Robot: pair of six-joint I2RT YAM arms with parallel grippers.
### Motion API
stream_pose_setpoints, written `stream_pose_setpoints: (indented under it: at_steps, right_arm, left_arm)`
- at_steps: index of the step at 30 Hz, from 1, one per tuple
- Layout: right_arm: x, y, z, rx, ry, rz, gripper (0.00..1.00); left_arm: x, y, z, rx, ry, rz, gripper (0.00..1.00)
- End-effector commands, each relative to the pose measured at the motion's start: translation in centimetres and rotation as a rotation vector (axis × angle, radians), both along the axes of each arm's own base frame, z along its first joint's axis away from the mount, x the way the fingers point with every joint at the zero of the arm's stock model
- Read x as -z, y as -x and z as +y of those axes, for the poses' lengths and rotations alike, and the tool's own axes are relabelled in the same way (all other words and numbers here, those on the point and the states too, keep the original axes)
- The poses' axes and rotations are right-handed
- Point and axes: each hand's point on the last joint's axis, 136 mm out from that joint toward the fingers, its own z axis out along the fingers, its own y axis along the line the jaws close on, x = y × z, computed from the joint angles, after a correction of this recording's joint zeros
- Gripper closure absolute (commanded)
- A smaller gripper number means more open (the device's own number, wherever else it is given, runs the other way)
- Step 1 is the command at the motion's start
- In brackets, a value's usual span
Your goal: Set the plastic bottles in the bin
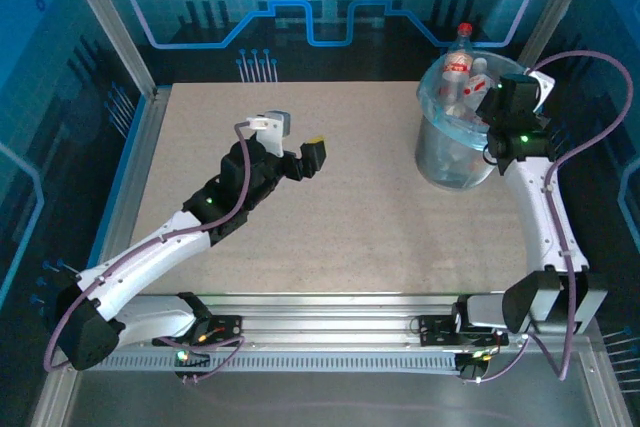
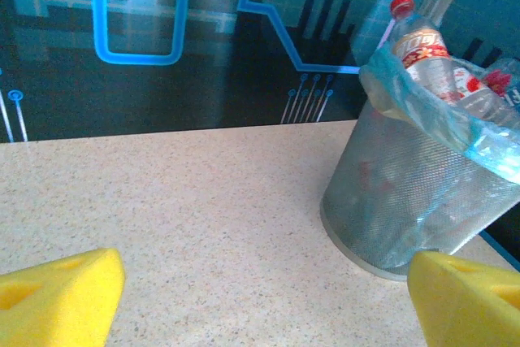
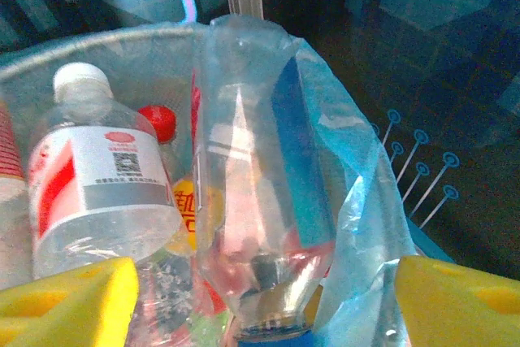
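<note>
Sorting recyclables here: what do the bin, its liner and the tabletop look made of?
Bin: likely fine metal mesh, grey, see-through weave. Liner: thin translucent blue plastic film, crinkled over the rim. Tabletop: speckled beige, matte, perhaps laminate or stone composite.

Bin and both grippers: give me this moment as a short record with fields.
bin: upright at the far right of the table, lined with a blue bag
plastic bottles: several piled inside the bin, a red-capped one poking above the rim
right gripper: open over the bin, a blue-capped bottle between its fingers, touching neither
left gripper: open, empty, above the table, facing the bin
</note>
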Motion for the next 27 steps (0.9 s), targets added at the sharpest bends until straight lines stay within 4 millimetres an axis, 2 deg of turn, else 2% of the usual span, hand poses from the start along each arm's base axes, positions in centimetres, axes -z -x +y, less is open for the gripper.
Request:
stream_pose_setpoints:
  at_steps: [1,4,7,9,12,16,18,21,24,27]
  right_arm:
    - [-3.2,1.6,-0.1,0.032,-0.003,-0.104,0.15]
    - [-2.9,1.3,-0.3,0.040,-0.003,-0.108,0.15]
    - [-2.0,0.5,-0.2,0.031,-0.026,-0.120,0.19]
    - [-1.4,0.0,-0.2,0.031,-0.046,-0.131,0.23]
    - [-0.4,-0.8,-0.5,0.034,-0.068,-0.161,0.36]
    - [-0.2,-1.2,-0.7,0.030,-0.071,-0.158,0.42]
    - [-0.5,-1.0,-0.4,0.015,-0.076,-0.139,0.42]
    - [-2.3,0.0,0.6,-0.023,-0.074,-0.163,0.39]
    - [-5.1,2.0,1.6,-0.057,-0.062,-0.222,0.37]
    - [-6.4,4.1,2.8,-0.103,-0.082,-0.244,0.34]
  left_arm:
    - [0.8,-0.8,1.6,-0.086,0.033,0.053,0.09]
    - [1.7,-1.3,2.2,-0.110,0.047,0.083,0.09]
    - [2.1,-1.6,2.7,-0.132,0.051,0.105,0.09]
    - [2.2,-1.7,3.1,-0.146,0.060,0.116,0.09]
    - [2.6,-1.7,3.4,-0.154,0.067,0.125,0.09]
    - [3.6,-1.9,3.4,-0.156,0.061,0.141,0.09]
    - [3.8,-2.1,3.3,-0.154,0.059,0.148,0.09]
    - [4.2,-2.5,3.6,-0.163,0.053,0.150,0.09]
    - [4.6,-3.0,4.4,-0.194,0.048,0.153,0.09]
    - [5.2,-3.5,5.5,-0.233,0.024,0.145,0.09]
